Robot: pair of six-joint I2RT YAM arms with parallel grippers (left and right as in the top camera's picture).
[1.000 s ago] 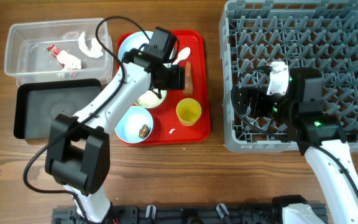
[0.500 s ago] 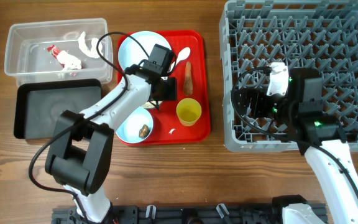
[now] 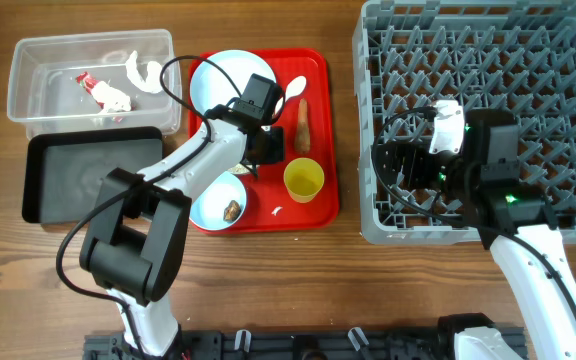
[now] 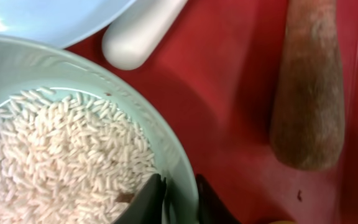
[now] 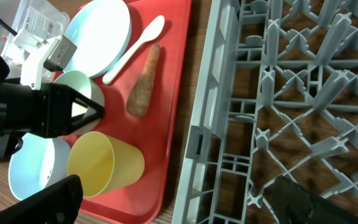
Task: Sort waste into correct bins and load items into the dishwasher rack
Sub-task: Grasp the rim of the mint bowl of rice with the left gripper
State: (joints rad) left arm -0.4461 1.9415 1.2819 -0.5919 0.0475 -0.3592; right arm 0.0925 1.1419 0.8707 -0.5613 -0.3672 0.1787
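Note:
My left gripper [image 4: 178, 202] is shut on the rim of a pale bowl [image 4: 166, 137] full of white rice [image 4: 61, 155], one finger inside and one outside. That bowl [image 3: 240, 160] stands on the red serving tray [image 3: 323, 130], mostly under my arm. On the same tray are the blue plate [image 3: 220, 80], white spoon [image 3: 294, 90], carrot-like stick [image 3: 304, 125], yellow cup [image 3: 303, 180] and a second bowl [image 3: 213, 198] holding a brown lump [image 3: 232, 209]. My right gripper [image 5: 176, 202] hangs open over the grey rack's [image 3: 488, 120] left edge, holding nothing.
A clear tub [image 3: 28, 110] at the back left holds a red-and-white wrapper [image 3: 93, 85] and crumpled white paper [image 3: 143, 72]. The black tray [image 3: 88, 175] lies just in front of it. A small white scrap [image 3: 278, 211] lies on the red tray near the cup.
My left gripper dropped toward the tray and its jaws closed onto the rice bowl's rim. The right arm has stayed still.

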